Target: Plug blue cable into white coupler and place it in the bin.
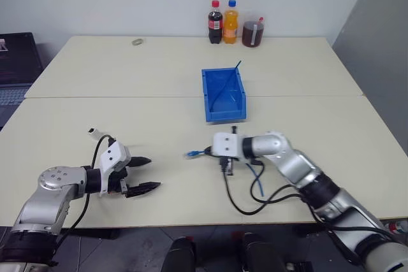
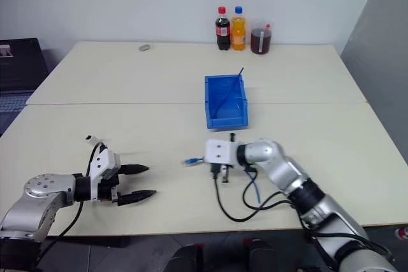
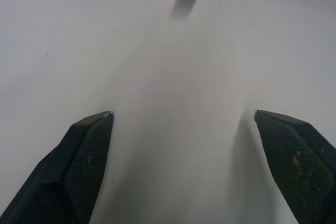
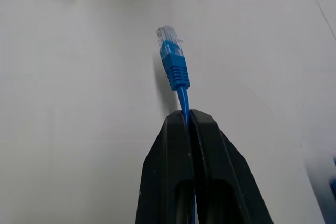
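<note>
Spreading wide ahead of both arms in the left eye view, the cream table point(image 1: 95, 81) lies mostly bare, with the bin point(image 1: 224, 95) at its middle (a thin dark stick leaning inside). The left gripper point(image 1: 141, 174) hovers near the front edge, jaws fully apart and empty. In the right wrist view, the right gripper point(image 4: 190, 116) is clamped on the blue cable point(image 4: 178, 74), its clear plug jutting just past the fingertips over open tabletop.
</note>
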Motion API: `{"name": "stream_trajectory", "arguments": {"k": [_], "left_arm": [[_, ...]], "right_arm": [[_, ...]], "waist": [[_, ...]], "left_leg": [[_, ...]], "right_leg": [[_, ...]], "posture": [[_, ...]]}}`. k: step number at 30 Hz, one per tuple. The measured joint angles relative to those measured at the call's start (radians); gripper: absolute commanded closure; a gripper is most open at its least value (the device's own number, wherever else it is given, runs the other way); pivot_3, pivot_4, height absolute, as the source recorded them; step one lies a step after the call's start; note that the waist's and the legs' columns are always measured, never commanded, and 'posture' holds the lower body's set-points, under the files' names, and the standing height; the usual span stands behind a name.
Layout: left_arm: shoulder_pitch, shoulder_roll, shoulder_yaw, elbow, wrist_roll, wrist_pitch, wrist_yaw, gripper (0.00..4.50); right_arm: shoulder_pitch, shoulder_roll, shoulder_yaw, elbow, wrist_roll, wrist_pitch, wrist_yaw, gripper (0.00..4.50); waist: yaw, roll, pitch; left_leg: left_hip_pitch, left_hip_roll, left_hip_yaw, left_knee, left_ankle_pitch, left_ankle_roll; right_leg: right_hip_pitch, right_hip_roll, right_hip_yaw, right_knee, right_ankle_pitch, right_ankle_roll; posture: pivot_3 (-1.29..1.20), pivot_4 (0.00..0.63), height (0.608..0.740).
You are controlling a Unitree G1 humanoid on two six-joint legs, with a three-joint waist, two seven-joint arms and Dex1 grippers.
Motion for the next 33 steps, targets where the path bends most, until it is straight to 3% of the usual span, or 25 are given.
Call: {"name": "stream_trajectory", "arguments": {"k": [2, 5, 13, 17, 22, 29, 33], "left_arm": [[0.014, 0.0, 0.007, -0.009, -0.001, 0.0, 0.011, 0.0], [0.021, 0.0, 0.009, -0.017, -0.001, 0.001, 0.019, 0.0], [0.014, -0.002, 0.002, -0.02, 0.008, 0.0, 0.032, 0.0], [-0.026, -0.012, -0.024, -0.011, 0.026, -0.001, 0.032, 0.0], [-0.14, -0.064, -0.096, 0.049, 0.087, -0.026, 0.05, 0.0], [-0.224, -0.115, -0.151, 0.123, 0.139, -0.095, 0.052, 0.0], [-0.25, -0.136, -0.171, 0.159, 0.149, -0.139, 0.038, 0.65]], "right_arm": [[-0.01, 0.029, 0.006, 0.051, -0.013, -0.03, 0.006, 4.45], [-0.012, 0.037, 0.017, 0.091, -0.03, -0.067, 0.019, 3.95], [0.017, 0.03, -0.009, 0.046, -0.015, -0.055, 0.063, 1.99], [0.069, -0.002, -0.058, -0.082, 0.057, 0.076, 0.116, 1.14], [0.161, -0.124, -0.189, -0.383, 0.242, 0.42, 0.19, 1.14], [0.22, -0.182, -0.256, -0.499, 0.277, 0.544, 0.136, 1.14], [0.257, -0.197, -0.296, -0.577, 0.297, 0.599, 0.094, 1.12]], "waist": [[0.004, 0.0, 0.0], [0.008, 0.0, 0.0], [0.01, 0.0, 0.0], [0.013, 0.0, 0.0], [0.015, 0.0, 0.0], [0.009, 0.0, 0.0], [0.011, 0.0, 0.0]], "left_leg": [[0.0, 0.0, 0.0, 0.0, 0.0, 0.0], [0.0, 0.0, 0.0, 0.0, 0.0, 0.0], [0.001, 0.001, 0.0, 0.0, 0.0, 0.0], [0.0, 0.001, -0.001, 0.0, 0.0, 0.0], [0.0, 0.001, -0.001, 0.002, 0.0, 0.0], [0.0, 0.002, -0.001, 0.001, 0.0, 0.0], [0.0, 0.002, -0.001, 0.001, 0.0, 0.0]], "right_leg": [[0.0, 0.0, 0.0, 0.0, 0.0, 0.0], [0.0, 0.0, 0.0, 0.0, 0.0, 0.0], [0.0, 0.001, -0.001, 0.001, 0.0, -0.001], [0.0, 0.001, -0.001, 0.001, 0.0, -0.001], [0.001, 0.001, -0.002, 0.001, 0.0, -0.001], [0.0, 0.003, -0.001, 0.001, 0.0, -0.001], [0.001, 0.002, -0.001, 0.001, 0.0, 0.0]], "posture": [[0.0, 0.15, 0.74], [0.0, 0.15, 0.74], [0.0, 0.15, 0.74], [0.0, 0.15, 0.74], [0.0, 0.15, 0.74], [0.0, 0.15, 0.74], [0.0, 0.15, 0.74]]}}
